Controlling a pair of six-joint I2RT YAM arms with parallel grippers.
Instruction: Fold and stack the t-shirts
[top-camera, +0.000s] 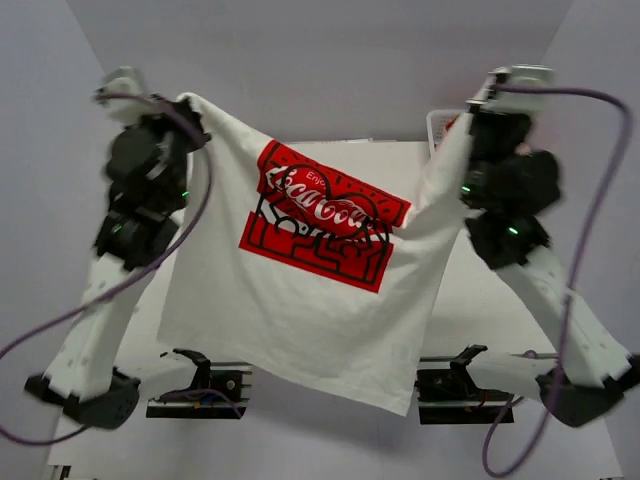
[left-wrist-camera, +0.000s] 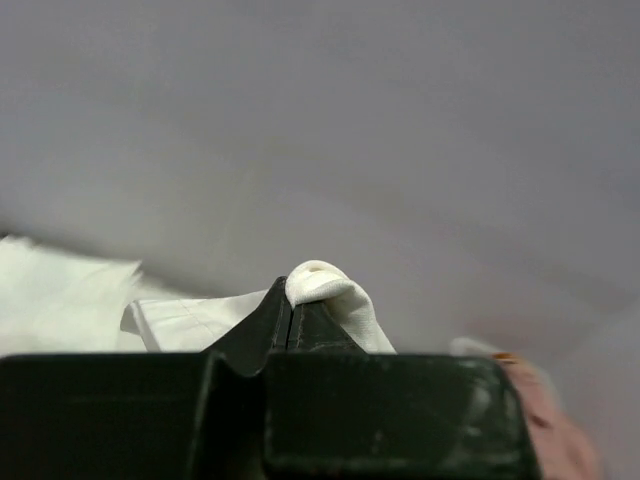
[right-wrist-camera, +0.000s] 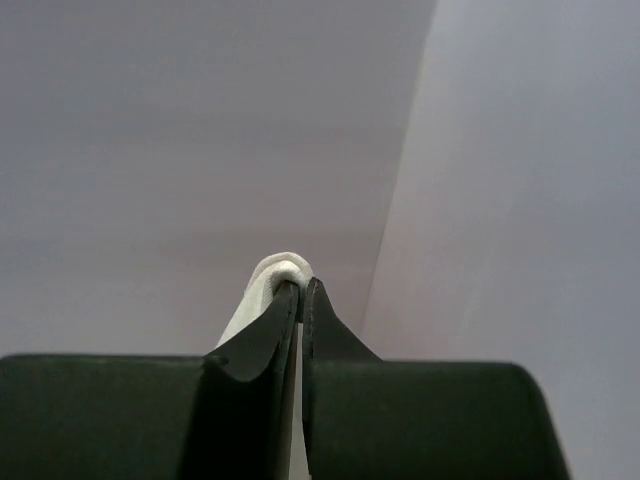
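Left gripper (left-wrist-camera: 289, 300) and right gripper (right-wrist-camera: 302, 290) each pinch a corner, Coca-Cola t-shirt (top-camera: 300, 310) hanging spread crosswise between them

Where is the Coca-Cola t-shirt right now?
In the top view the Coca-Cola t-shirt hangs spread at centre above the table, its upper corners pinched by the left gripper and the right gripper.

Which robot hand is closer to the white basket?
Right. The right gripper, pinching the Coca-Cola t-shirt, hangs just beside the white basket; the left gripper holds the shirt's other side, far across.
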